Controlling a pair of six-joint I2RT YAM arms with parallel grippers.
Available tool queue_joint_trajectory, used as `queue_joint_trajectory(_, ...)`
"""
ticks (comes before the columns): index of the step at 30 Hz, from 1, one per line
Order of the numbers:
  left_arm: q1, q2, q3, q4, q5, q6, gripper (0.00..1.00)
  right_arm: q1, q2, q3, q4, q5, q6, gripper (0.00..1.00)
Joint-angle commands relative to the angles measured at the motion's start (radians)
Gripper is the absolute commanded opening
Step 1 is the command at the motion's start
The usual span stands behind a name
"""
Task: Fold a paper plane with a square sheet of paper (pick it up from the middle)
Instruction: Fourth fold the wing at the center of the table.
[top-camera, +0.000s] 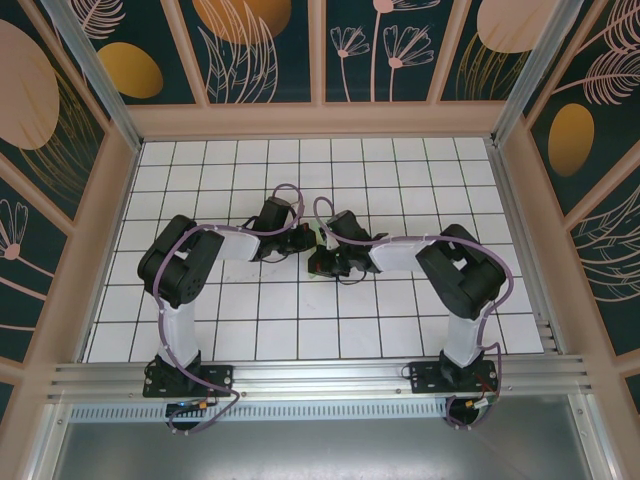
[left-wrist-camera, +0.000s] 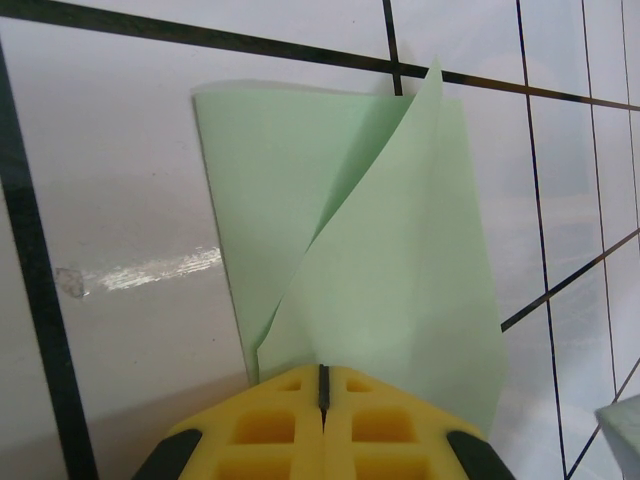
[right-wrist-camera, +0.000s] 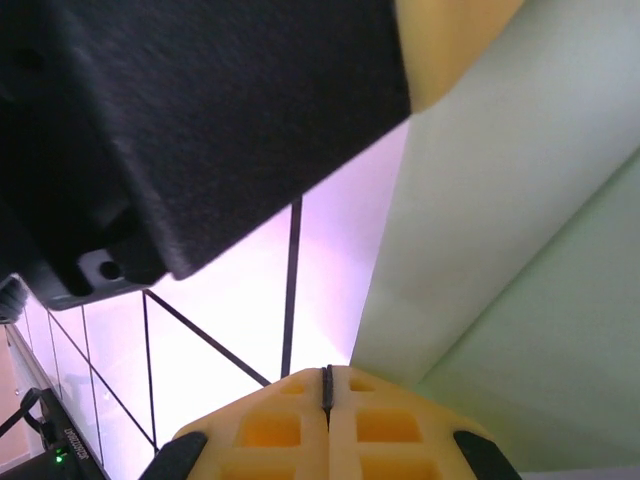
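Tiles of white with dark grid lines cover the counter, and across it the two arms bend inward to meet near the middle of the overhead frame. From the lower left of that frame the left arm rises off its base and reaches right.

In the left wrist view its hand sits at the bottom centre, yellow pads clenched tight with a thin dark seam between them. The pale green sheet of paper spreads up from those pads through the middle of the frame. It is partly folded: one layer lies flat on the counter, and a second flap lifts off it, coming to a point near the top centre. The sheet's lower edge runs under the fingertips; whether a fold is nipped between them cannot be told.

In the right wrist view, the left arm's black casing fills the upper left. The right hand is at the bottom centre, pads likewise pressed together. The green paper takes up the right side of the frame, its edge coming down to the fingertips — touching or gripped, I cannot tell.

In the overhead frame the right arm stands at the lower right, reaching left.
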Motion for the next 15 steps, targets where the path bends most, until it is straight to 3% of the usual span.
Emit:
queue_joint_trajectory(1,0.004,0.026,-0.038,-0.112,-0.034,-0.005,0.04,0.009,0.019,0.016,-0.048,0.024,0.009,0.04)
queue_joint_trajectory(10,0.003,0.023,-0.036,-0.114,-0.034,-0.001,0.04,-0.001,-0.075,0.029,-0.035,0.060,0.010,0.10)
queue_joint_trajectory(15,0.003,0.020,-0.035,-0.112,-0.027,0.006,0.04,-0.054,-0.107,0.001,-0.023,0.102,0.026,0.15)
